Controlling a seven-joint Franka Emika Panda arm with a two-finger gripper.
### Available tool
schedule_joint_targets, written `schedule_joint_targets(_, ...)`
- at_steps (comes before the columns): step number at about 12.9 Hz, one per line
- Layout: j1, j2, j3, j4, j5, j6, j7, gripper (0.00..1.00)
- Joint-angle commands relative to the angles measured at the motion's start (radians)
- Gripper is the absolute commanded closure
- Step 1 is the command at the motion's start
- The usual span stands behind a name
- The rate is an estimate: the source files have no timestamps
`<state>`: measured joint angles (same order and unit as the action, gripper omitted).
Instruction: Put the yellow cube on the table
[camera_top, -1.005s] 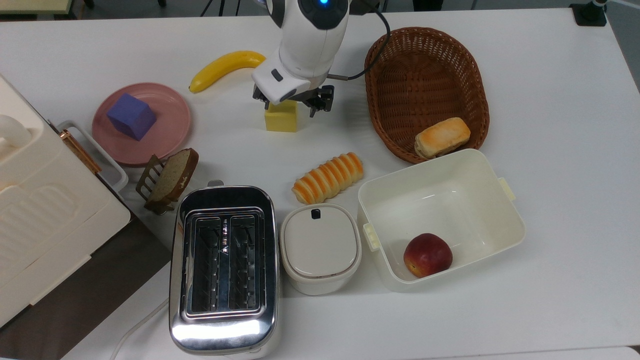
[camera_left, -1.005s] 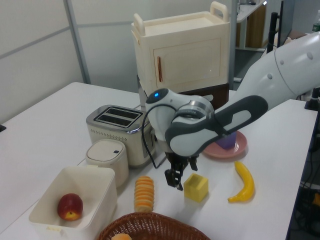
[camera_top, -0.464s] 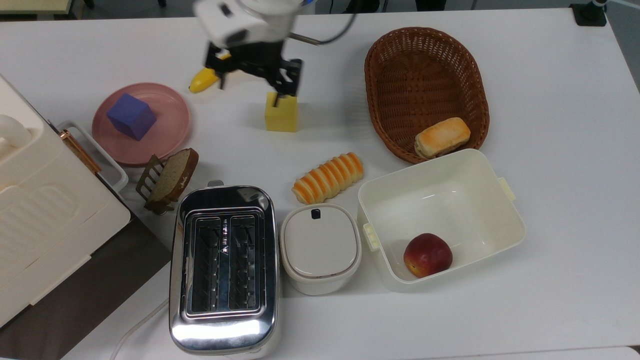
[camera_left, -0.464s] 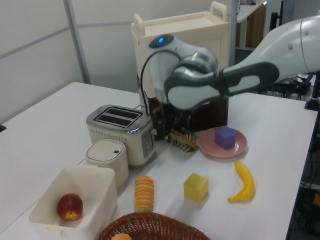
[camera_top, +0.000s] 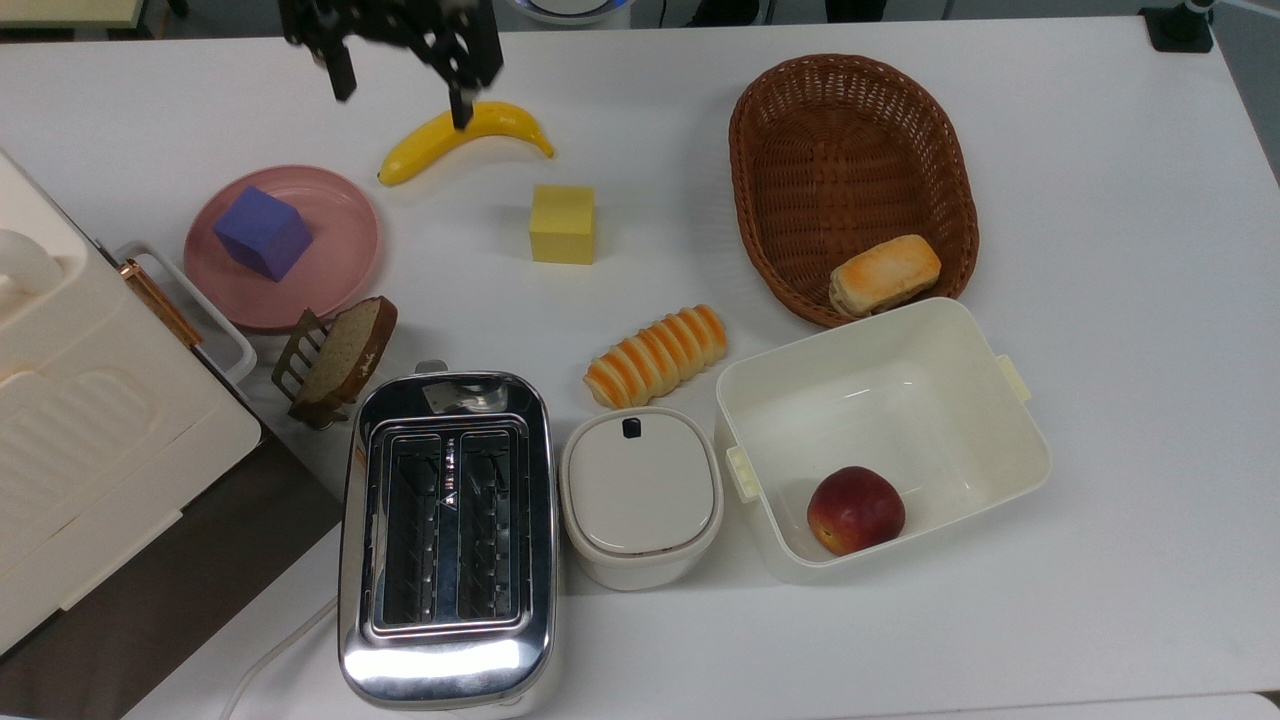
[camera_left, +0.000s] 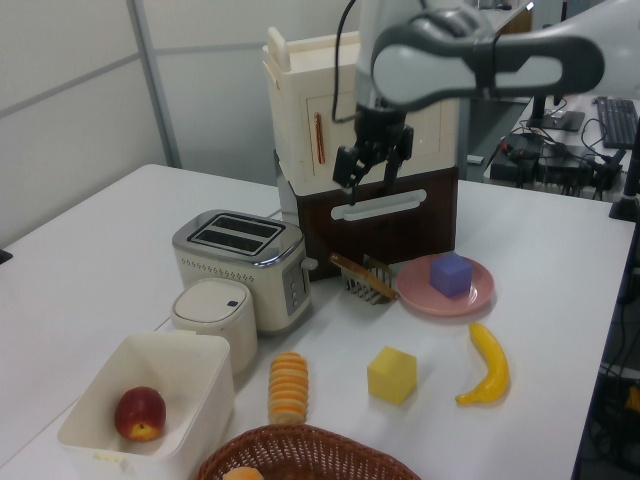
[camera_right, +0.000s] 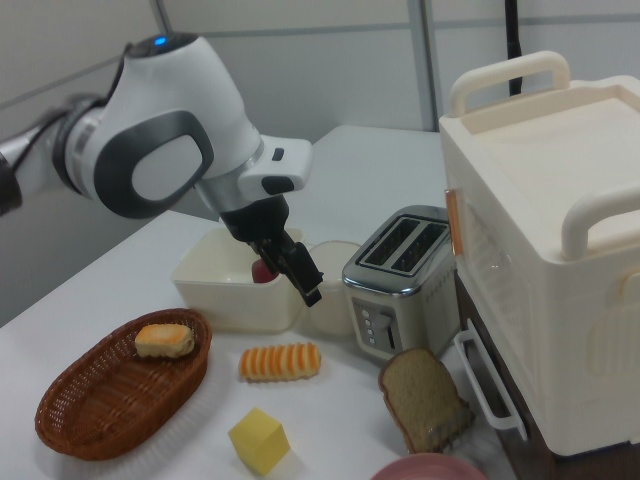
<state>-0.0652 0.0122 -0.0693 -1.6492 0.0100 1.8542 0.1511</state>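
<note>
Top view shows the yellow cube resting flat on the white bench, well inside its edges — between the banana and the striped bread roll, with the wicker basket to the top view's right. Being a cube, it has no long axis; its sides run nearly square to the bench's far edge. The hand hangs raised near that far edge, released, fingers spread and holding nothing — partly cut off by the frame.

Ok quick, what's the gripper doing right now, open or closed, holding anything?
Gripper: open and empty, raised above the table. The yellow cube sits free on the table.
</note>
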Motion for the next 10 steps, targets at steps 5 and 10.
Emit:
schedule_joint_targets(5,0.03,-0.001,-0.001,0.052,0.09,-0.164,-0.068,0.0)
schedule_joint_targets(10,0.033,0.003,0.002,0.051,0.09,-0.158,-0.07,0.0)
